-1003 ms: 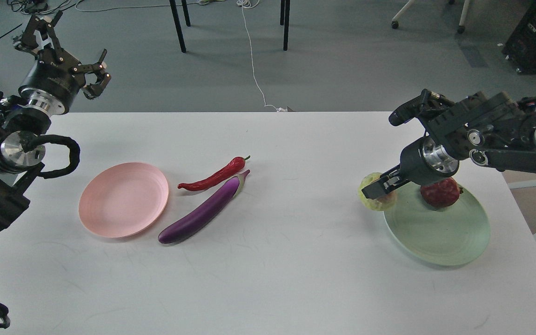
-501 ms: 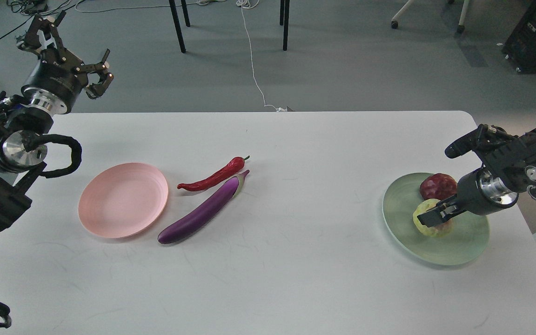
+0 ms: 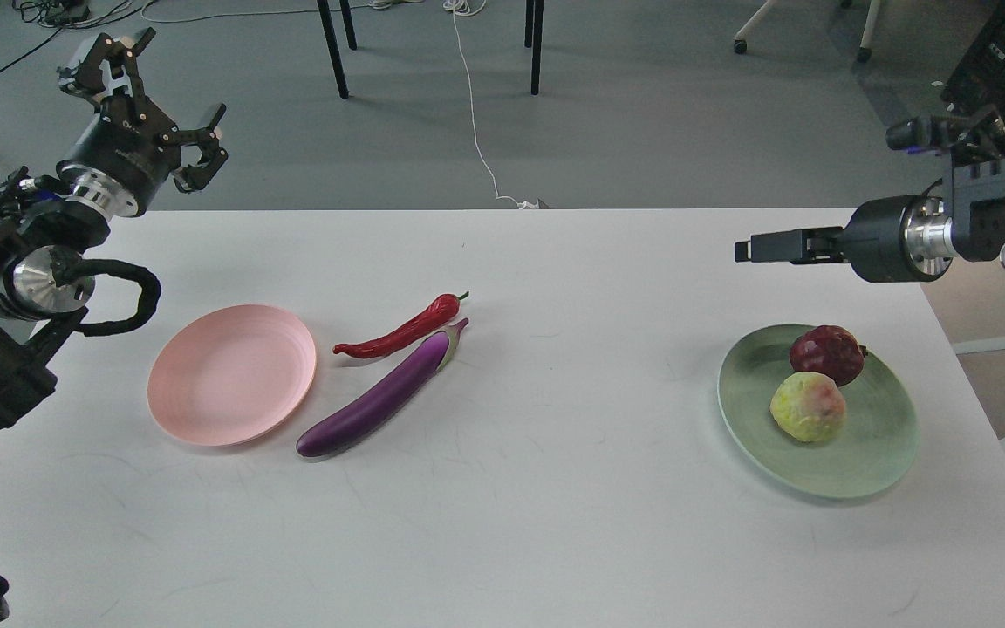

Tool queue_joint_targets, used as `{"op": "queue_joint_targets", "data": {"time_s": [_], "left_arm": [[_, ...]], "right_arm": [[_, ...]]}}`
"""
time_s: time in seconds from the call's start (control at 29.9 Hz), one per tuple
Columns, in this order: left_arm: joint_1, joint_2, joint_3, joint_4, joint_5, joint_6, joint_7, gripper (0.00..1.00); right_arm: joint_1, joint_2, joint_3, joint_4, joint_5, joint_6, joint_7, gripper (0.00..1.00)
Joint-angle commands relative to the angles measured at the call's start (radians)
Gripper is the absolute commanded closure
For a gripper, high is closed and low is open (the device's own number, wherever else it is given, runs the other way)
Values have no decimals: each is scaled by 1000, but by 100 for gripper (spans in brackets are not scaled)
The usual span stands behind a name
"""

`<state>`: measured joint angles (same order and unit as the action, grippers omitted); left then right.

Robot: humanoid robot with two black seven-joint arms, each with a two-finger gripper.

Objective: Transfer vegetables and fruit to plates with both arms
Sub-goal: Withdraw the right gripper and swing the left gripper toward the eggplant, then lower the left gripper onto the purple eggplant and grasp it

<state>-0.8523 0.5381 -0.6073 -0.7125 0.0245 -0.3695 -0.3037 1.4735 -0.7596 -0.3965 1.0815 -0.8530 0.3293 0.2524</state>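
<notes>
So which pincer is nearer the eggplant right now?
Left. The left pincer is raised beyond the table's far-left corner, up-left of the eggplant. The right pincer hovers farther off, up-right, near the green plate.

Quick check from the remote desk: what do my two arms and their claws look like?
Both arms are black with polished silver joint rings. The left arm carries a looped, black-sleeved cable and ends in a black skeletal left claw. The right arm has a silver collar and a slim black right claw.
</notes>
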Motion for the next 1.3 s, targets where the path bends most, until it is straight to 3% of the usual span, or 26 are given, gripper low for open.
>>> {"op": "queue_joint_targets", "data": {"time_s": [0.0,0.1,0.23,0.43,0.53,0.7,0.84,1.04,1.27], "left_arm": [[-39,0,6,-11,222,-12,12,2],[-70,-7,6,-30,386,-23,14,2],[-76,-6,9,-149,614,-14,20,2],[-56,-1,11,-335,1160,-6,17,3],[-28,-12,52,-357,1323,0,8,7],[7,0,177,-439,1411,108,8,18],[7,72,305,-542,1653,188,14,22],[31,74,359,-535,2018,228,26,29],[81,53,435,-478,2120,250,29,36]], "right_arm": [[-108,32,259,-147,124,2,1,2],[-205,98,439,-245,216,2,-1,2],[-303,138,626,-342,301,-3,4,2],[-442,166,824,-384,575,7,10,2],[-501,164,878,-400,710,19,19,2],[-591,181,946,-451,925,77,28,2],[-654,218,995,-448,968,135,45,2],[-754,211,1052,-451,973,159,68,2],[-792,198,1059,-497,974,159,70,2]]}}
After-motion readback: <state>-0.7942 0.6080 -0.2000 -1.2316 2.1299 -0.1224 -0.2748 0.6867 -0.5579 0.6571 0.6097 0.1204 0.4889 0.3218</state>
